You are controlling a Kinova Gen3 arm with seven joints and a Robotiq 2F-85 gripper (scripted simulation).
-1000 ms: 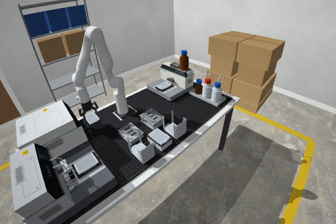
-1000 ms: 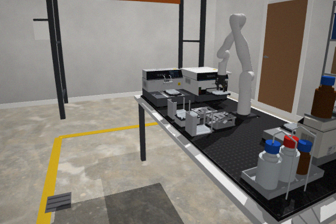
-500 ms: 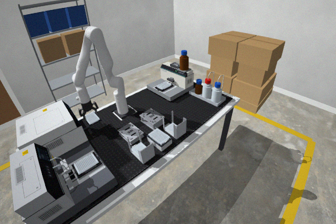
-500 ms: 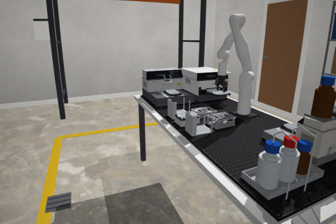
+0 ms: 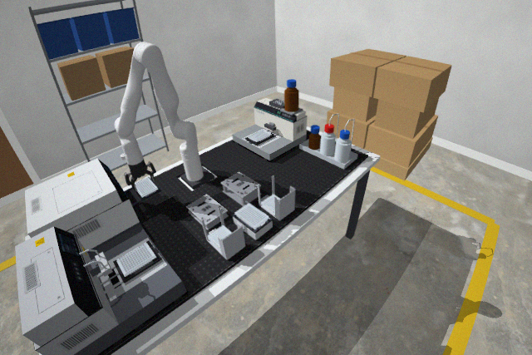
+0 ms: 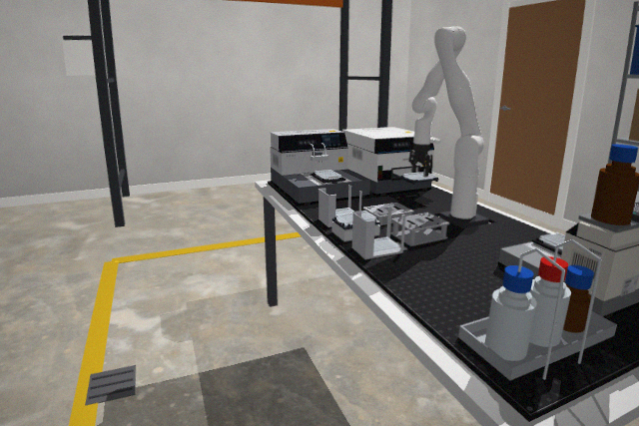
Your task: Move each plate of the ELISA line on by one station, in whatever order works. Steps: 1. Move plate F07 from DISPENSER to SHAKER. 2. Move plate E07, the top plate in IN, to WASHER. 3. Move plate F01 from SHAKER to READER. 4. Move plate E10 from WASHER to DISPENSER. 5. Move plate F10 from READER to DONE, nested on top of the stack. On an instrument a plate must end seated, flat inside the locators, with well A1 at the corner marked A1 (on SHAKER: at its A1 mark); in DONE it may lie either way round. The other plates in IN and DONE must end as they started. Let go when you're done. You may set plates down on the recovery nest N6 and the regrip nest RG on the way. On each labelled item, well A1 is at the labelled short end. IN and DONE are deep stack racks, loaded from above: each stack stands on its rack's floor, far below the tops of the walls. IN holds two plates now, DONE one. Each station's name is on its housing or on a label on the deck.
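My gripper [image 5: 140, 175] hangs at left of centre in the top view, fingers spread wide and holding nothing, straddling the white plate [image 5: 146, 186] on the instrument tray [image 6: 418, 177] there. I cannot read the plate's label.

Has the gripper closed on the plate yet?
No, the gripper is wide open, its fingers spread on either side of the plate.

Stacked cardboard boxes [image 5: 388, 97] sit off to the side, plus a grey shelf rack [image 5: 51, 69] and a brown door [image 6: 536, 102].
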